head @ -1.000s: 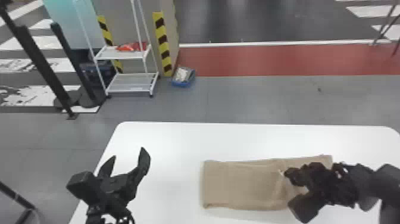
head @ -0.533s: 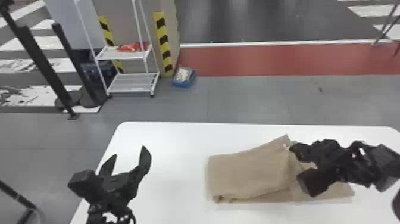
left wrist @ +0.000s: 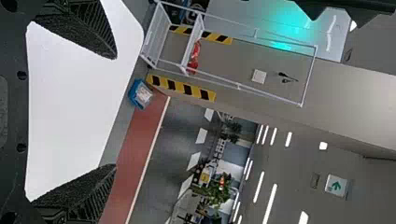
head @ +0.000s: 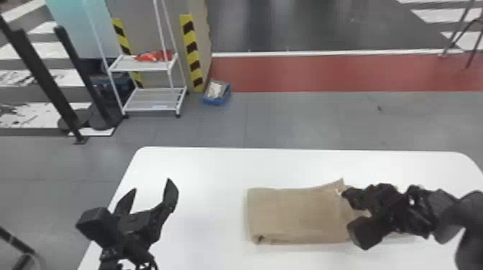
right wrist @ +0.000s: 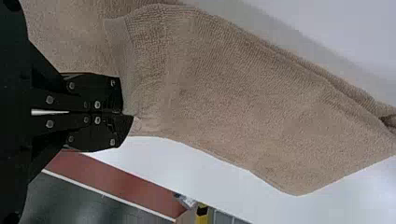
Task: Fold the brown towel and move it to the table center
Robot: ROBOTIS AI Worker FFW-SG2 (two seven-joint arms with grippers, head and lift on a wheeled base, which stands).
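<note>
We wear matte black | our left gripper (head: 151, 186): tapered fingers (left wrist: 93, 30), finely textured and ridged, beside a boxy housing (head: 94, 222) | our right gripper (head: 344, 194): black plates, silvery round screws | our right arm (head: 470, 212): rounded, dark grey segments

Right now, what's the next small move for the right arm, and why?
Probably lower the right gripper toward the table before letting go: its fingers are shut on the brown towel, whose corner peaks beside them.
</note>
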